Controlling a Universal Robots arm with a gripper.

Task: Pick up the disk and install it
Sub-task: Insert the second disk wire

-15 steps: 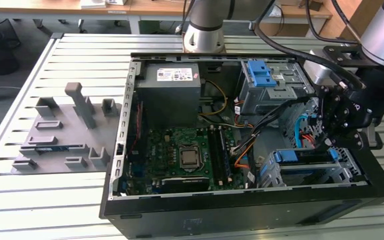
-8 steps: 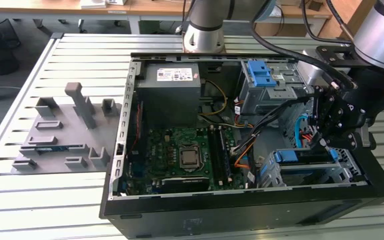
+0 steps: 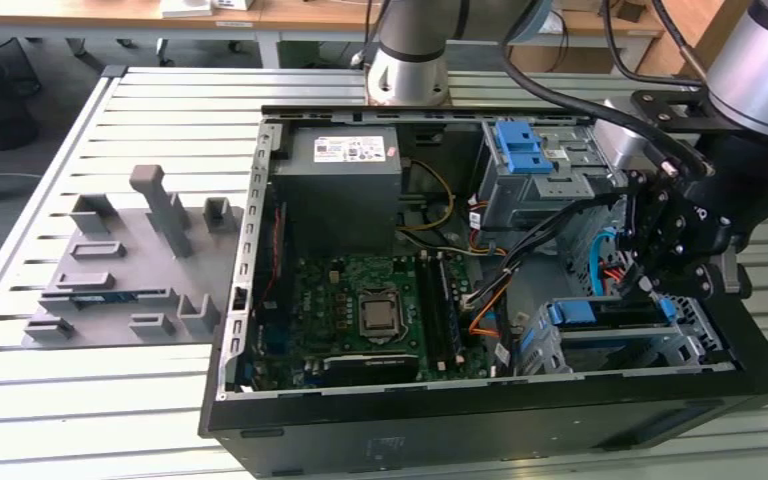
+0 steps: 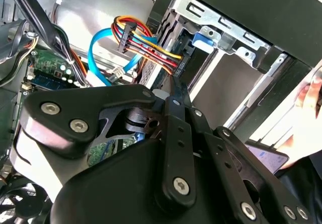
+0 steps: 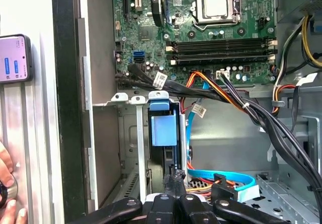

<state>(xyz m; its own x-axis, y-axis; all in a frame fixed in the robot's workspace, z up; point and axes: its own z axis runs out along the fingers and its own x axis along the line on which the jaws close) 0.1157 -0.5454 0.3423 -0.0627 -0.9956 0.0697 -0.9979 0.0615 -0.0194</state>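
Fingers [image 5: 174, 179] of the gripper [image 5: 174, 174] are drawn narrow, tips together, meeting the end of the disk [image 5: 163, 128], which stands edge-on in a slot of the drive cage [image 5: 132, 133] inside the open computer case [image 3: 244, 300]. In the exterior view the gripper [image 3: 647, 288] hangs over that cage, with the disk's [image 3: 607, 312] blue carrier just beneath it. White tags hang on the cables [image 5: 160, 80] and a white label [image 3: 341, 150] sits on the power supply [image 3: 344, 170]; their print is too small to read. Outside the case wall lies a phone [image 5: 14, 58] with a hand [image 5: 7, 183] near it.
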